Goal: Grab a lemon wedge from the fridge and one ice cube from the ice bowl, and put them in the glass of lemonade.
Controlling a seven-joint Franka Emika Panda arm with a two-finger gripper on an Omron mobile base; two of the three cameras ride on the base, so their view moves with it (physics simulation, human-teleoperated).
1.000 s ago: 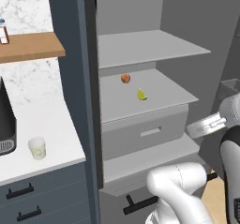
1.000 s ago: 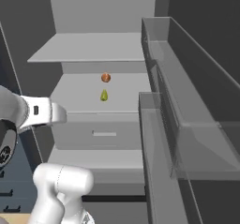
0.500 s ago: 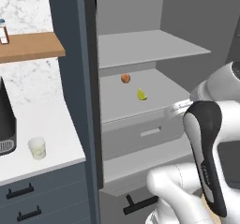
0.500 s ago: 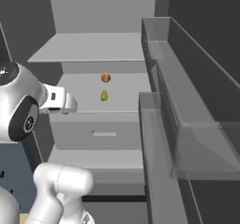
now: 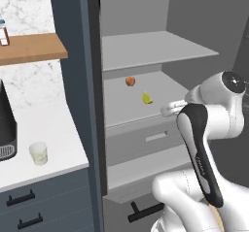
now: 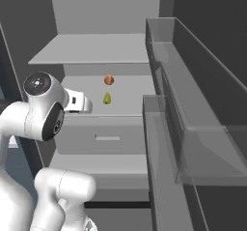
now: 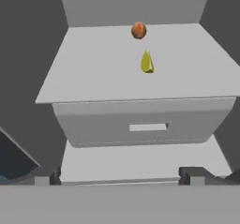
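Observation:
The fridge (image 5: 141, 46) stands open with its grey shelves bare to view. A tiny yellow-green lemon wedge (image 5: 147, 98) (image 6: 107, 98) (image 7: 146, 62) lies on the middle shelf, just in front of a small round orange fruit (image 5: 130, 81) (image 7: 138, 30). My gripper (image 5: 166, 110) (image 6: 89, 106) (image 7: 119, 178) hovers at the shelf's front edge, short of the wedge, open and holding nothing. The glass of lemonade (image 5: 38, 153) stands on the white counter at the left. The ice bowl is out of view.
A drawer (image 7: 140, 124) sits under the wedge's shelf. The open fridge door's clear bins (image 6: 193, 128) jut out on the right. A black coffee machine (image 5: 6, 129) and a wooden shelf (image 5: 29, 49) with a spice jar (image 5: 4, 32) stand left of the fridge.
The arm has swung in from the right, carrying the open gripper up to the front of the middle fridge shelf. The wedge and the fruit have not moved.

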